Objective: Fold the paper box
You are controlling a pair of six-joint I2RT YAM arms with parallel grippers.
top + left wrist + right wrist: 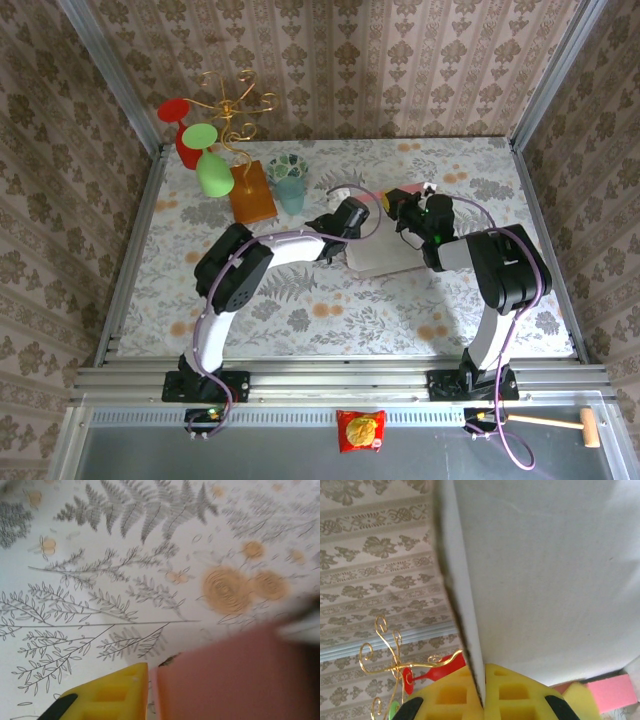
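The paper box (pixel 382 256) lies mid-table with its white reverse side up, and a pink flap (pixel 420 190) shows at its far edge. My right gripper (pixel 408 207) is over that far edge. In the right wrist view it (pixel 482 700) is shut on an upright white panel (pixel 545 570) of the box. My left gripper (pixel 350 215) is at the box's far left corner. In the left wrist view one yellow finger (pixel 117 692) stands just left of a pink panel (pixel 235 680), with a thin gap between them. The other finger is hidden behind the panel.
A teal cup (pixel 290 185) and an orange-brown block (pixel 252 192) stand just behind and left of the box. A gold wire rack (pixel 232 100) holds red and green glasses (pixel 212 172) at the back left. Side rails and patterned walls enclose the table.
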